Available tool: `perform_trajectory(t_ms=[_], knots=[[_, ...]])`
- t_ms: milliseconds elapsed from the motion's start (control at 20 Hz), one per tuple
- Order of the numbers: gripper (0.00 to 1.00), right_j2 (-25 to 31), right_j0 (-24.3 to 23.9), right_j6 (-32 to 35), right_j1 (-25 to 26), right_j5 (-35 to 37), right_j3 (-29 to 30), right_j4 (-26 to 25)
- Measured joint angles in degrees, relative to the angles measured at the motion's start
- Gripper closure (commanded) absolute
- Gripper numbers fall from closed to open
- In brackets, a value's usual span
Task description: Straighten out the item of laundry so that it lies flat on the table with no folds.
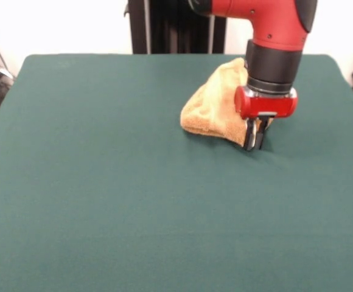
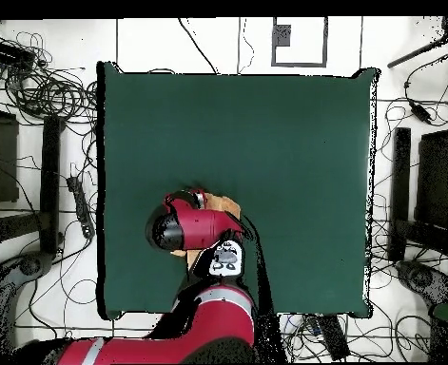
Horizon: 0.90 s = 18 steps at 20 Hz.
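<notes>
Towel (image 1: pixel 216 106) sat bunched up near the far side of the green table (image 1: pixel 134 201), and my gripper (image 1: pixel 254 139) was down at its corner, fingers close together and seeming to pinch the cloth. From above, my arm (image 2: pixel 194 228) hid most of it.

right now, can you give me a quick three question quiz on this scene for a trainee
1. True or false: the orange-tan terry towel lies flat with no folds.
2. In the front view, the red and black gripper is at the towel's: A) left edge B) right edge C) far corner
3. What colour is the felt-like cloth table?

Key:
1. False, it is bunched.
2. B
3. Dark green
</notes>
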Motion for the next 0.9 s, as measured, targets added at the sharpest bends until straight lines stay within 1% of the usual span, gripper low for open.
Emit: perform_trajectory(t_ms=[200, 600, 900], knots=[[1.0, 0.0, 0.0, 0.0, 0.0, -1.7, 0.7, 0.0], [1.0, 0.1, -0.1, 0.0, -0.2, -1.9, 0.9, 0.0], [1.0, 0.1, -0.3, 0.0, -2.2, -1.9, 1.5, -0.7]])
